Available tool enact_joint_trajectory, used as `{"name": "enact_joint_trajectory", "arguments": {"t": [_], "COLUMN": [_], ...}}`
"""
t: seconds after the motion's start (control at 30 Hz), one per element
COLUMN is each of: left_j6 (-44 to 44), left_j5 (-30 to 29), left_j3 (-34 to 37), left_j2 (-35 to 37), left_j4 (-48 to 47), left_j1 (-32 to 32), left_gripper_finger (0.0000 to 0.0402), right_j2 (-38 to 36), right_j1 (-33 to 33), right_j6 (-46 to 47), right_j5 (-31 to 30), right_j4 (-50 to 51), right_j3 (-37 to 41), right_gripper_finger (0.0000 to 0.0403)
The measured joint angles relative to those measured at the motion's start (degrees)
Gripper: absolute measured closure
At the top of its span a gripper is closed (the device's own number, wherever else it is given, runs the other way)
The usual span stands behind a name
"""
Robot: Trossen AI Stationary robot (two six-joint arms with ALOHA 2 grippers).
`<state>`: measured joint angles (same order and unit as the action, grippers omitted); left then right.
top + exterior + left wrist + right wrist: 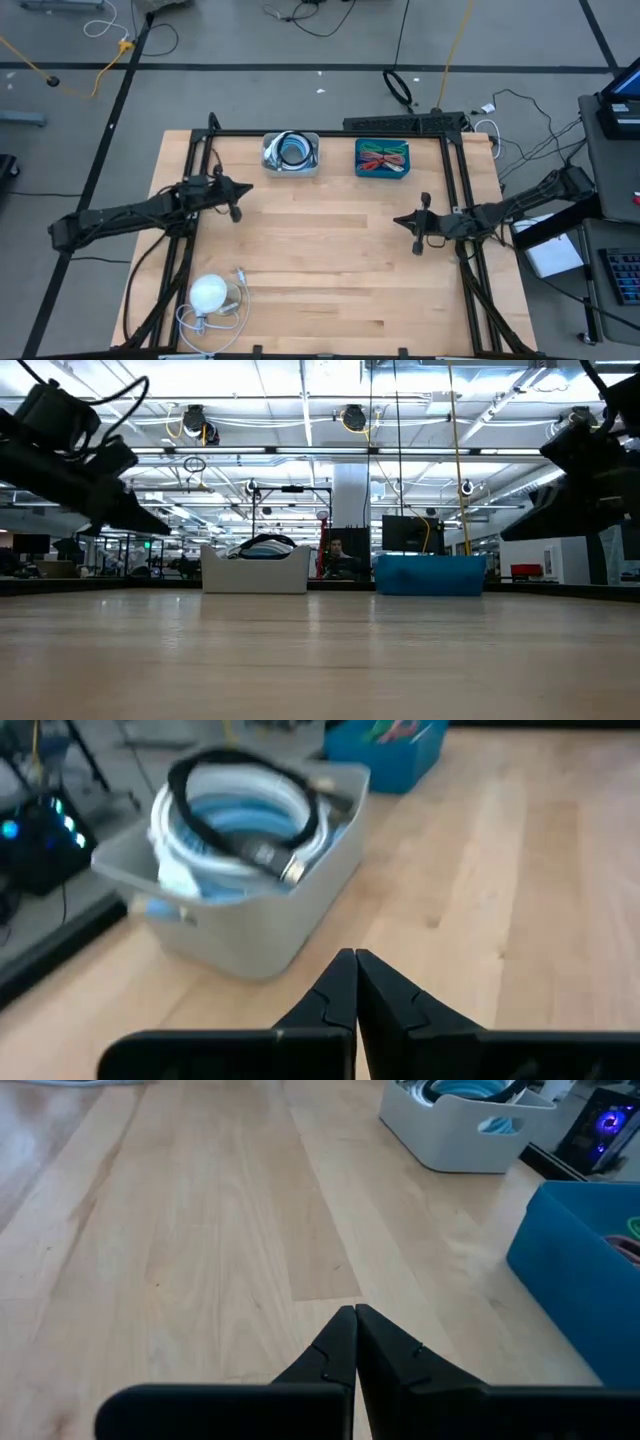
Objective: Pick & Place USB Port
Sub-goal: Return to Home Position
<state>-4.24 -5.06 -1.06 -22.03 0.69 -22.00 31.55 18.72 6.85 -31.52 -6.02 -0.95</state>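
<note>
The USB port (210, 293), a white round hub with a loose white cord, lies on the wooden table near its near left corner, apart from both arms. My left gripper (248, 187) hovers shut over the table's left side, pointing toward the grey bin (240, 870); its closed fingertips (356, 958) hold nothing. My right gripper (398, 221) hovers shut over the right side with nothing between its fingers (355, 1312). In the low view both arms hang clear above the tabletop.
At the far edge stand a grey bin (291, 153) holding coiled black, white and blue cables and a blue bin (382, 158) of coloured cords. A black frame (200, 150) runs along the table's left, far and right sides. Bare wood (330, 260) lies between the arms.
</note>
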Motion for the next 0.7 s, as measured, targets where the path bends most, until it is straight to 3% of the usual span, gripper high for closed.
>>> {"name": "enact_joint_trajectory", "arguments": {"t": [0.23,0.7], "left_j6": [8.1,7.4], "left_j5": [-0.5,-0.6], "left_j3": [0.0,0.2], "left_j2": [-6.1,-7.0], "left_j4": [0.1,2.4], "left_j1": [-0.2,-0.1], "left_gripper_finger": [0.0385,0.0371], "right_j2": [0.0,0.0], "right_j1": [0.0,0.0], "right_j6": [0.0,0.0], "right_j5": [0.1,0.1], "right_j4": [0.0,0.0], "right_j3": [0.1,0.1], "right_gripper_finger": [0.0403,0.0403]}}
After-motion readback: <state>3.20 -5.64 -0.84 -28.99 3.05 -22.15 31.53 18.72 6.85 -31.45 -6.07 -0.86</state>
